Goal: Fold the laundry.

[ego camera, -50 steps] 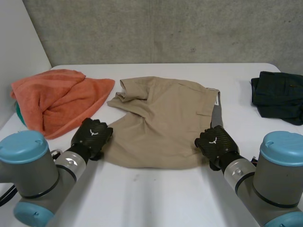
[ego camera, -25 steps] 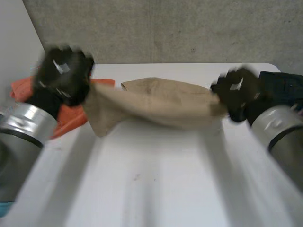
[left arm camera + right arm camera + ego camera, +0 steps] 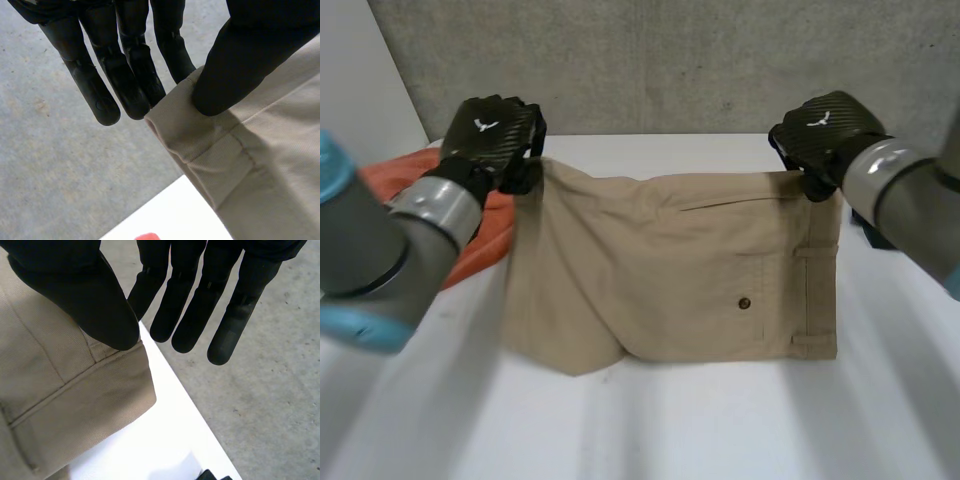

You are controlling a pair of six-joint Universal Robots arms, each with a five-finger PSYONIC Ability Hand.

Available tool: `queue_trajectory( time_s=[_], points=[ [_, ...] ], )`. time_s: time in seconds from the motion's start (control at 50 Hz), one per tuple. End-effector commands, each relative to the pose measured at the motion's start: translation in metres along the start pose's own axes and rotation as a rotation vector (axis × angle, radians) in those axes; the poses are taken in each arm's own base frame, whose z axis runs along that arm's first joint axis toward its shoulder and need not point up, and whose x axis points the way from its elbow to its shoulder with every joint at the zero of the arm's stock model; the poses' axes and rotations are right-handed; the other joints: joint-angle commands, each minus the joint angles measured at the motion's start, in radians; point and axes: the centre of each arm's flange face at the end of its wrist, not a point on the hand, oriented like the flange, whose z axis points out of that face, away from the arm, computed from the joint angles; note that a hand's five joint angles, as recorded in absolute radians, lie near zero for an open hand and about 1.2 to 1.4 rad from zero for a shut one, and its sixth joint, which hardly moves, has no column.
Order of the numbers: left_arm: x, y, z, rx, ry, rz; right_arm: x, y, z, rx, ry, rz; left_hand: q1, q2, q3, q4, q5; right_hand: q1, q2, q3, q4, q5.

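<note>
Shorts [image 3: 690,270] stretched wide: left hand [image 3: 490,135] pinching one corner between thumb and straight fingers [image 3: 130,75], right hand [image 3: 825,125] pinching the other likewise; orange towel [image 3: 480,245] beside left fingers.

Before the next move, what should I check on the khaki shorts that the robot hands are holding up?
1. Pinch of the left robot hand on a top corner of the khaki shorts: ok.
2. Pinch of the right robot hand on the waistband corner: ok.
3. Top edge stretched between them: ok.
4. Lower edge level: not ok, it hangs lower nearer the left robot hand.
5. Shorts apart from the orange towel: cannot tell.
</note>
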Motion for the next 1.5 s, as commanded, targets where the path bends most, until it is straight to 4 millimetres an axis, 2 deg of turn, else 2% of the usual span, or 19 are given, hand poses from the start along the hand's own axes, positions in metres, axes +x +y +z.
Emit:
queue_trajectory(
  time_s=[0.02, 0.06, 0.14, 0.2, 0.26, 0.42, 0.5, 0.58, 0.72, 0.82, 0.88, 0.9, 1.0, 1.08, 1.18, 1.3, 1.32, 1.4, 1.5],
  points=[
    [-0.016, -0.085, 0.064, 0.366, -0.120, 0.016, 0.039, -0.038, 0.049, 0.227, 0.249, 0.114, 0.237, 0.198, 0.203, 0.196, 0.238, 0.287, 0.217, 0.203, 0.196, 0.214],
    [-0.023, -0.130, 0.069, 0.572, -0.160, 0.009, 0.063, -0.068, 0.050, 0.401, 0.359, 0.152, 0.237, 0.198, 0.203, 0.196, 0.238, 0.287, 0.217, 0.203, 0.196, 0.214],
    [-0.038, -0.177, 0.066, 0.835, -0.227, -0.022, 0.094, -0.105, 0.043, 0.647, 0.502, 0.191, 0.237, 0.198, 0.203, 0.196, 0.238, 0.287, 0.217, 0.203, 0.196, 0.214],
    [-0.043, -0.196, 0.061, 0.918, -0.257, -0.034, 0.105, -0.126, 0.028, 0.760, 0.558, 0.190, 0.237, 0.198, 0.203, 0.196, 0.238, 0.287, 0.217, 0.203, 0.196, 0.214],
    [-0.044, -0.191, 0.060, 0.871, -0.262, -0.039, 0.105, -0.127, 0.027, 0.757, 0.557, 0.190, 0.237, 0.198, 0.203, 0.196, 0.238, 0.287, 0.217, 0.203, 0.196, 0.214],
    [-0.026, -0.104, 0.060, 0.525, -0.218, -0.063, 0.079, -0.091, 0.054, 0.592, 0.451, 0.191, 0.237, 0.198, 0.203, 0.196, 0.238, 0.287, 0.217, 0.203, 0.196, 0.214],
    [-0.012, -0.056, 0.049, 0.365, -0.181, -0.067, 0.050, -0.052, 0.074, 0.437, 0.335, 0.190, 0.237, 0.198, 0.203, 0.196, 0.238, 0.287, 0.217, 0.203, 0.196, 0.214],
    [0.005, -0.006, 0.029, 0.189, -0.136, -0.071, 0.003, 0.009, 0.091, 0.224, 0.171, 0.191, 0.237, 0.198, 0.203, 0.196, 0.238, 0.287, 0.217, 0.203, 0.196, 0.214],
    [0.036, 0.058, -0.017, -0.083, -0.031, -0.013, -0.044, 0.074, 0.083, -0.030, 0.020, 0.103, 0.237, 0.198, 0.203, 0.196, 0.238, 0.287, 0.217, 0.203, 0.196, 0.214],
    [0.047, 0.069, -0.058, -0.256, 0.068, 0.086, -0.066, 0.105, 0.049, -0.233, -0.115, -0.028, 0.237, 0.198, 0.203, 0.196, 0.238, 0.287, 0.217, 0.203, 0.196, 0.214],
    [0.051, 0.053, -0.094, -0.350, 0.151, 0.157, -0.062, 0.097, 0.017, -0.299, -0.163, -0.091, 0.237, 0.198, 0.203, 0.196, 0.238, 0.287, 0.217, 0.203, 0.196, 0.214],
    [0.052, 0.049, -0.102, -0.371, 0.173, 0.173, -0.055, 0.085, -0.012, -0.327, -0.182, -0.129, 0.237, 0.198, 0.203, 0.196, 0.238, 0.287, 0.217, 0.203, 0.196, 0.214],
    [0.052, -0.009, -0.168, -0.447, 0.259, 0.225, -0.044, 0.059, -0.094, -0.373, -0.246, -0.219, 0.237, 0.198, 0.203, 0.196, 0.238, 0.287, 0.217, 0.203, 0.196, 0.214],
    [0.046, -0.053, -0.198, -0.365, 0.258, 0.230, -0.030, 0.030, -0.141, -0.269, -0.188, -0.263, 0.237, 0.198, 0.203, 0.196, 0.238, 0.287, 0.217, 0.203, 0.196, 0.214],
    [0.043, -0.068, -0.187, -0.225, 0.222, 0.242, -0.025, 0.015, -0.152, -0.157, -0.162, -0.266, 0.237, 0.198, 0.203, 0.196, 0.238, 0.287, 0.217, 0.203, 0.196, 0.214],
    [0.049, -0.018, -0.144, -0.314, 0.229, 0.238, -0.041, 0.041, -0.117, -0.236, -0.238, -0.192, 0.237, 0.198, 0.203, 0.196, 0.238, 0.267, 0.198, 0.184, 0.177, 0.194],
    [0.049, -0.012, -0.139, -0.326, 0.231, 0.238, -0.044, 0.045, -0.104, -0.217, -0.210, -0.131, 0.237, 0.198, 0.203, 0.196, 0.238, -0.183, -0.253, -0.267, -0.274, -0.257],
    [0.052, -0.001, -0.122, -0.335, 0.219, 0.235, -0.050, 0.058, -0.080, -0.177, -0.140, 0.056, 0.237, 0.198, 0.203, 0.196, 0.238, -0.897, -0.966, -0.980, -0.987, -0.970],
    [0.044, -0.005, -0.098, -0.282, 0.153, 0.226, -0.064, 0.074, -0.082, -0.220, -0.161, 0.253, 0.237, 0.198, 0.203, 0.196, 0.238, -0.913, -0.983, -0.997, -1.004, -0.986]
  ],
)
